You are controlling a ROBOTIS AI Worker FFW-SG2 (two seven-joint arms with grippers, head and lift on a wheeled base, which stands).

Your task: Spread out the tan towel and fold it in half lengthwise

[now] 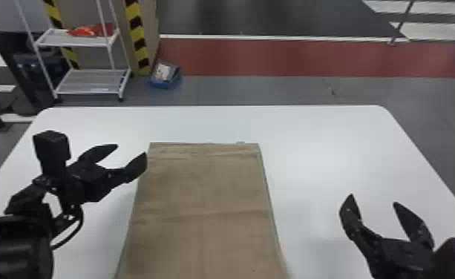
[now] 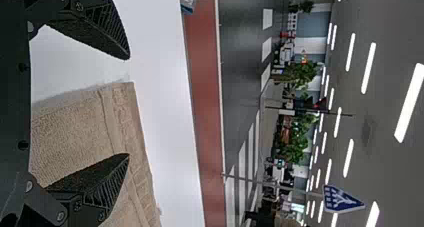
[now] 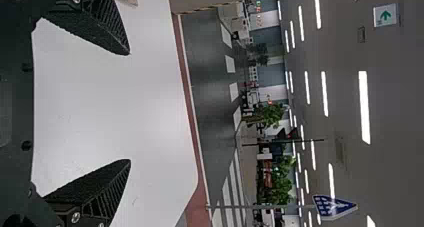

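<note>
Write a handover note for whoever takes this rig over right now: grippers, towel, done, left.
Left gripper: open, empty, by the towel's far left corner.
Right gripper: open, empty, over the table to the towel's right.
Tan towel: on the table, long sides running away from the robot.
Done: it lies flat, lightly creased.
Left: I can't tell whether the lengthwise fold is made; check the layers, and fold if not.

From my station, the head view shows a white shelf rack [image 1: 85,79] on grey flooring [image 1: 245,91], beside a striped pillar [image 1: 138,37]. A red floor band [image 1: 293,57] crosses behind the white table [image 1: 330,148]. In the left wrist view, linear ceiling lights [image 2: 368,68] are lit.
</note>
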